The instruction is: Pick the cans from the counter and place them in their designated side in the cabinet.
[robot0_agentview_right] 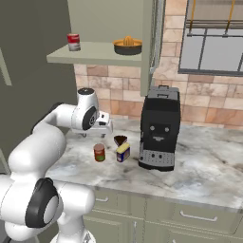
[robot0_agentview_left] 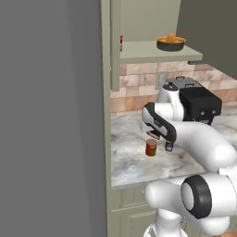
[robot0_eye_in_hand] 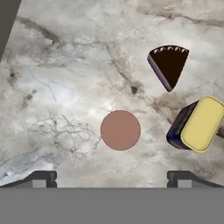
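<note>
On the counter (robot0_agentview_right: 199, 171) the red can (robot0_agentview_right: 99, 153) stands upright, with the blue can (robot0_agentview_right: 123, 152) just beside it toward the coffee machine (robot0_agentview_right: 159, 129) and the cake slice (robot0_agentview_right: 120, 140) close behind the blue one. In the hand view the red can (robot0_eye_in_hand: 120, 130) shows as a round top near the middle, the blue can (robot0_eye_in_hand: 197, 124) sits at about 3 o'clock from it with its yellow lid facing the camera, and the cake slice (robot0_eye_in_hand: 168, 64) lies at about 1 o'clock. None of the three touch.

The gripper (robot0_agentview_right: 97, 124) hangs above the counter over the red can, apart from it. Its fingertips (robot0_eye_in_hand: 41, 177) rise at the bottom corners of the hand view, spread wide with nothing between them.

In the left base view the red can (robot0_agentview_left: 151, 147) and blue can (robot0_agentview_left: 169, 146) stand just below the arm's wrist.

Up in the cabinet (robot0_agentview_right: 95, 54), a third can (robot0_agentview_right: 73, 42), red and white, stands on the shelf toward its left end, and a dark bowl (robot0_agentview_right: 127, 46) with orange contents sits toward the right, well apart from it.
</note>
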